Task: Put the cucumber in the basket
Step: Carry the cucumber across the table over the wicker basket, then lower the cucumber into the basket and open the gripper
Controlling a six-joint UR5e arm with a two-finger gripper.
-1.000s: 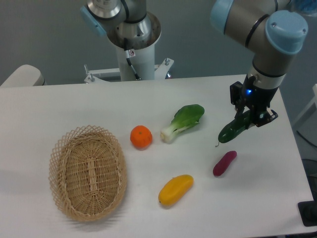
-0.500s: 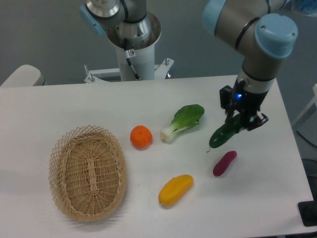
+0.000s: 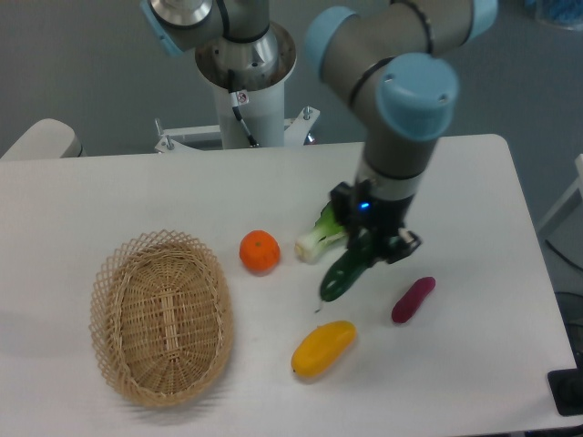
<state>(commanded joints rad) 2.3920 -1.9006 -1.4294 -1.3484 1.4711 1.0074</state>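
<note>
My gripper (image 3: 371,238) is shut on the dark green cucumber (image 3: 344,273) and holds it tilted above the table, its free end pointing down and left. It hangs over the middle of the table, between the bok choy (image 3: 317,238) and the yellow fruit (image 3: 322,349). The oval tan wicker basket (image 3: 107,320) lies at the front left, well to the left of the gripper, with nothing in it.
An orange (image 3: 260,251) lies right of the basket. A small purple vegetable (image 3: 413,299) lies right of the cucumber. The bok choy is partly hidden behind the gripper. The arm's base (image 3: 244,73) stands at the back.
The gripper has carried the cucumber left, from the right side of the table to over the middle, now in front of the bok choy.
</note>
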